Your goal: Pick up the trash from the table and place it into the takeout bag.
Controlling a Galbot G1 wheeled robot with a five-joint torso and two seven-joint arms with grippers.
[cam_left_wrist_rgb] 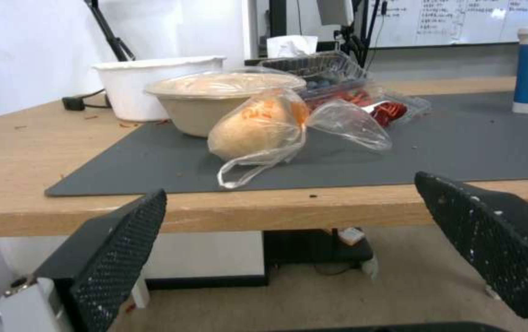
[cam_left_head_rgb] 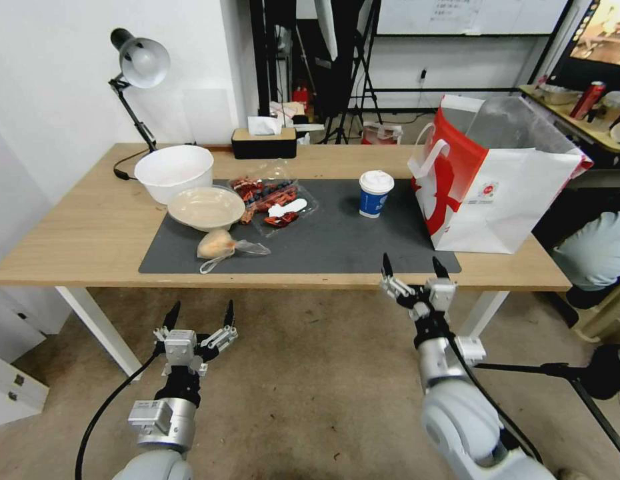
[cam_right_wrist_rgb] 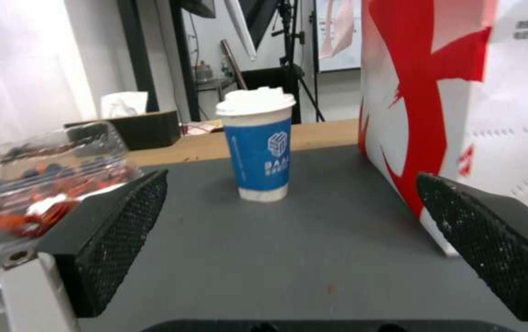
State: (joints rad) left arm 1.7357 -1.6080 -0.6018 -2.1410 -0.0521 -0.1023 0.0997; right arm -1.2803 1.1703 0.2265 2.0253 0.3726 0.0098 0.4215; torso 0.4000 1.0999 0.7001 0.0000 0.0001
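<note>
While my left hand (cam_left_head_rgb: 199, 315) waits open and empty in front of the desk (cam_left_head_rgb: 77, 227), I raise my right hand (cam_left_head_rgb: 415, 267), spread wide and empty, toward the blue-white cup (cam_left_head_rgb: 375, 193) standing beside the takeout bag (cam_left_head_rgb: 517, 200).

A light wood top (cam_left_head_rgb: 70, 227) is covered by a matt grey mat (cam_left_head_rgb: 337, 243); crinkled clear plastic (cam_left_wrist_rgb: 264, 129) and a glossy paper bag (cam_left_head_rgb: 523, 200) are seen.
</note>
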